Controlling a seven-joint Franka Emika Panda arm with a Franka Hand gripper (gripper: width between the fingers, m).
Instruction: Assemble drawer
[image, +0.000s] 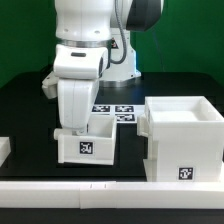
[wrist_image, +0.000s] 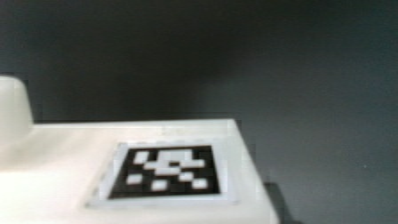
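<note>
A small white tray (image: 85, 143) with a black-and-white tag on its front stands on the black table, left of centre in the exterior view. My gripper (image: 80, 127) reaches down onto the tray's top edge from above; its fingertips are hidden by the hand and the tray. In the wrist view the tray's tagged white face (wrist_image: 169, 170) fills the near part of the picture, and no fingers show. The large cube-shaped case (image: 185, 140), open at the top, stands to the exterior view's right, apart from the tray.
The marker board (image: 113, 110) lies flat behind the tray. A long low white rail (image: 110, 190) runs along the front. Another white piece (image: 5, 148) shows at the exterior view's left edge. The robot base stands at the back.
</note>
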